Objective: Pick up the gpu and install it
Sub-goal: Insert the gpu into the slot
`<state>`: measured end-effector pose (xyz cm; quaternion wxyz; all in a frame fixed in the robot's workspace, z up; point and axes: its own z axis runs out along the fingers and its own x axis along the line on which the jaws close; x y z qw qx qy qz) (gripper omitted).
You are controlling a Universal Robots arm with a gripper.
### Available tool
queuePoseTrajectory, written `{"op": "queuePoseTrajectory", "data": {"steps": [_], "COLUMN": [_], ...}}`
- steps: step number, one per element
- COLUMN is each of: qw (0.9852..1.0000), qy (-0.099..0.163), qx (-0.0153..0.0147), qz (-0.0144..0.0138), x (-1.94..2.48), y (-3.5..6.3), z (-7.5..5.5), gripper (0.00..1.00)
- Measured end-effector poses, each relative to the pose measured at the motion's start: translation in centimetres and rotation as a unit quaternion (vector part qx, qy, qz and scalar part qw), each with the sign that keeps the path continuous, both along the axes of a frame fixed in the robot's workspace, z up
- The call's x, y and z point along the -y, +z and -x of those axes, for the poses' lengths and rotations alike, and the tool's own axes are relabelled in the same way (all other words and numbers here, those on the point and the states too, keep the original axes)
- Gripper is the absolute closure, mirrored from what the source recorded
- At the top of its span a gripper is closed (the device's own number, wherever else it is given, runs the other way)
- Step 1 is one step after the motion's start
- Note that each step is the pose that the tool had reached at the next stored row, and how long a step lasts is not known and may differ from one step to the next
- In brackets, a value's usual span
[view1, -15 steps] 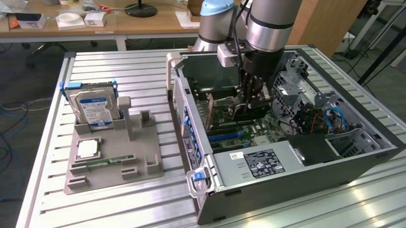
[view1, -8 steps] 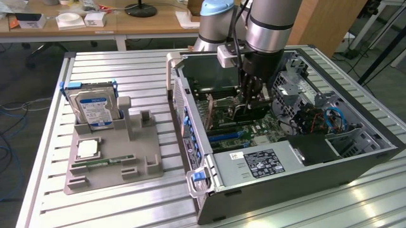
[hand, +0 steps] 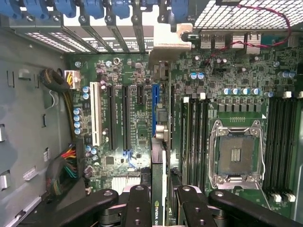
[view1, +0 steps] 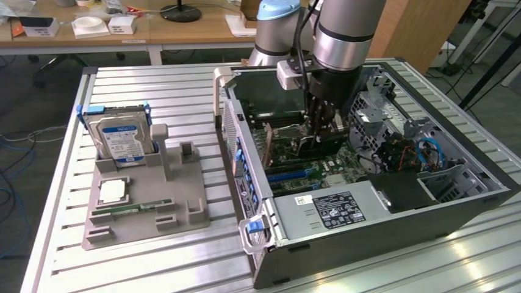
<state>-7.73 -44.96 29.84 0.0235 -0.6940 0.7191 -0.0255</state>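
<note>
My gripper (view1: 323, 135) reaches down inside the open computer case (view1: 391, 241), shut on the gpu (view1: 327, 146), a dark card held on edge just above the motherboard (view1: 293, 162). In the wrist view the gpu (hand: 159, 179) runs edge-on between my two black fingers (hand: 139, 208), with its silver end bracket (hand: 165, 42) at the case's rear slot wall. The card stands right beside the blue expansion slot (hand: 155, 109); I cannot tell whether it is seated in it. The empty CPU socket (hand: 236, 156) lies off to one side.
A grey fixture (view1: 183, 201) on the exterior view's left holds a silver hard drive (view1: 121, 141), a CPU chip (view1: 112, 191) and a green memory stick (view1: 130, 208). The power supply (view1: 334, 210) and drive cage (view1: 382, 110) crowd the case. Cable bundles (hand: 61, 165) sit near the slots.
</note>
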Motion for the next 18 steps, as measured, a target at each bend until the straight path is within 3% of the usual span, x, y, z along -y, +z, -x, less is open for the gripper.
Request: {"op": "queuePoseTrajectory", "data": {"steps": [18], "qw": [1.0000], "qy": [0.000], "qx": [-0.0001], "qz": [0.0009], "x": [0.14], "y": [-1.33], "z": [1.0], "gripper": [0.74]}}
